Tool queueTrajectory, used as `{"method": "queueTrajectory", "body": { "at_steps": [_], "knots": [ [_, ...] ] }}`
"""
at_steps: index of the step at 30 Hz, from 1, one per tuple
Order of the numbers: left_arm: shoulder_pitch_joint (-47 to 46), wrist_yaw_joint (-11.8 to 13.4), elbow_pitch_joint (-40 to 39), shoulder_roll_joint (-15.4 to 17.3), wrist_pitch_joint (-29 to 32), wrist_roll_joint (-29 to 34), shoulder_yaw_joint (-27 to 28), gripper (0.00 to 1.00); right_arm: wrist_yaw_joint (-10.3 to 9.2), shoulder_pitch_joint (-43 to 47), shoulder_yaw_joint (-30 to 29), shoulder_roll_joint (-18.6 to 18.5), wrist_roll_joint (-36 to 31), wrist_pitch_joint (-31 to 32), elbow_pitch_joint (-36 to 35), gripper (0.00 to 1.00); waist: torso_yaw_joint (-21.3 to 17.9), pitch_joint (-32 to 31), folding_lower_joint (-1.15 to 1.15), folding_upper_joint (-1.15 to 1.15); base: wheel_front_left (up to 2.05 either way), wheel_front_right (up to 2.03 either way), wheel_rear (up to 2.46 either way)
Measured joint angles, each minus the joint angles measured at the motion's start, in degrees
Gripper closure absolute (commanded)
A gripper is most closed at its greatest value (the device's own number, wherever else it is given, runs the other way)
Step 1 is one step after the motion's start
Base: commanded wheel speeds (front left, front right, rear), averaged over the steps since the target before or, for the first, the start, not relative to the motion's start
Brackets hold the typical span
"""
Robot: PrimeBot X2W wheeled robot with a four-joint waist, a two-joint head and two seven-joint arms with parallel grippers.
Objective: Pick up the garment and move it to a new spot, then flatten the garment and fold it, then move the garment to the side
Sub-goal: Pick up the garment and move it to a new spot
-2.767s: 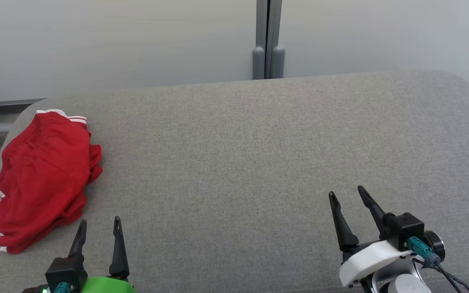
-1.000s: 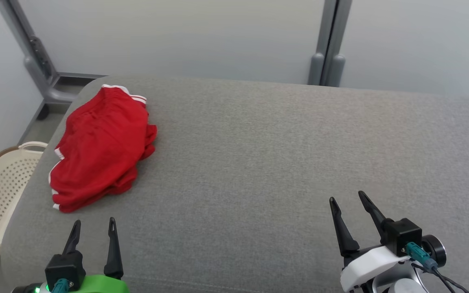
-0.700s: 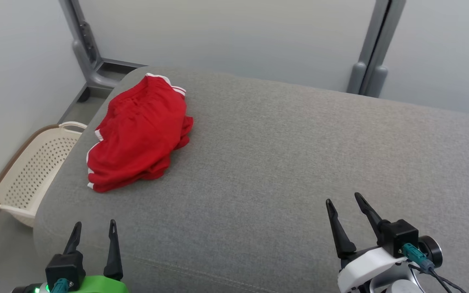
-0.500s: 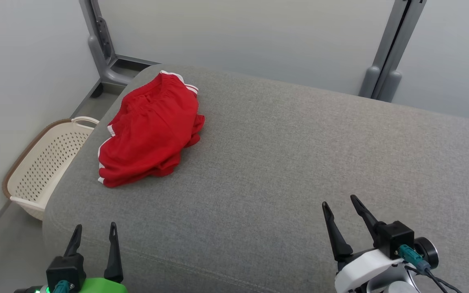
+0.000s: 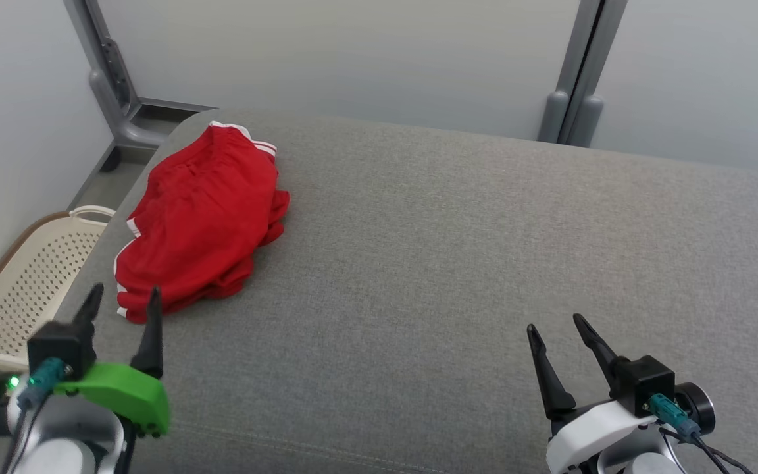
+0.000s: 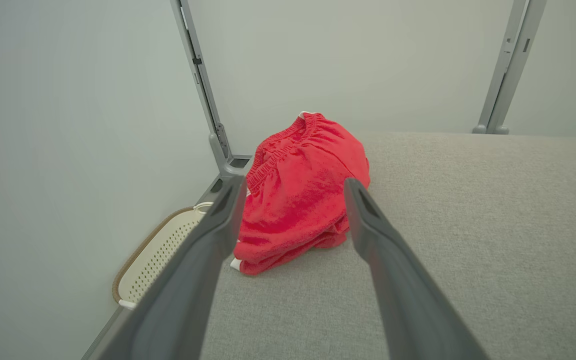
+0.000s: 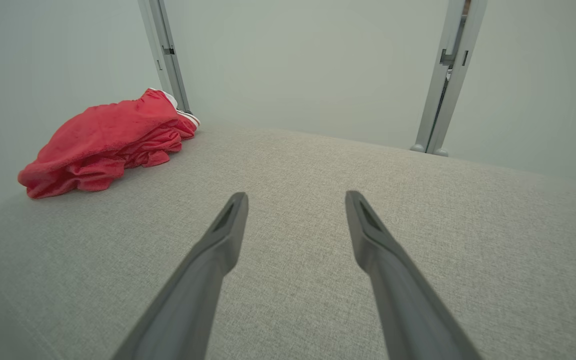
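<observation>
The red garment (image 5: 201, 217) lies bunched on the gray cushion (image 5: 458, 250). Both grippers, left (image 5: 122, 303) and right (image 5: 553, 326), are wide open and hold nothing.

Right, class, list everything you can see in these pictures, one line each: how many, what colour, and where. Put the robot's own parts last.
Crumpled red fabric garment with white trim: one, red and white, on the far left end of the cushion.
Grey fabric cushion: one, grey, under the garment, across the scene.
Cream perforated plastic basket: one, cream with a brown rim, on the floor left of the cushion.
Grey metal posts: two, grey, standing by the pale wall behind the cushion.
Left hand: one, dark fingers on a green mount, open, pointing at the garment.
Right hand: one, dark fingers on a white mount, open, over bare cushion.
</observation>
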Motion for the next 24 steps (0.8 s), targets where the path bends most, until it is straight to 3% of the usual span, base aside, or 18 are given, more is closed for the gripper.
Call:
{"method": "queueTrajectory", "body": {
  "at_steps": [6,11,17,24],
  "knots": [
    [-11.57,-4.98,1.45,4.38,11.60,-4.75,1.31,0.00,0.00,-0.35,0.20,0.00,-0.88,0.44,-0.55,0.00,-2.76,1.58,0.00,0.00,0.00,0.00,0.00],
    [-20.14,-7.57,6.09,6.86,21.90,-11.40,2.43,0.00,0.00,-2.16,0.89,0.01,-1.36,1.03,-1.64,0.00,-5.20,4.22,0.00,0.00,0.00,0.00,0.00],
    [-25.93,-8.49,11.93,10.18,28.20,-15.81,4.20,0.00,0.00,-4.39,0.85,0.00,-2.52,1.30,-2.58,0.00,-8.41,8.48,0.00,0.00,0.00,0.00,0.00],
    [-29.43,-8.56,16.27,12.19,30.42,-17.75,5.66,0.00,0.00,-7.77,0.49,-0.03,-3.58,1.29,-3.67,0.00,-11.85,14.80,0.00,0.00,0.00,0.00,0.00]
  ]
}}
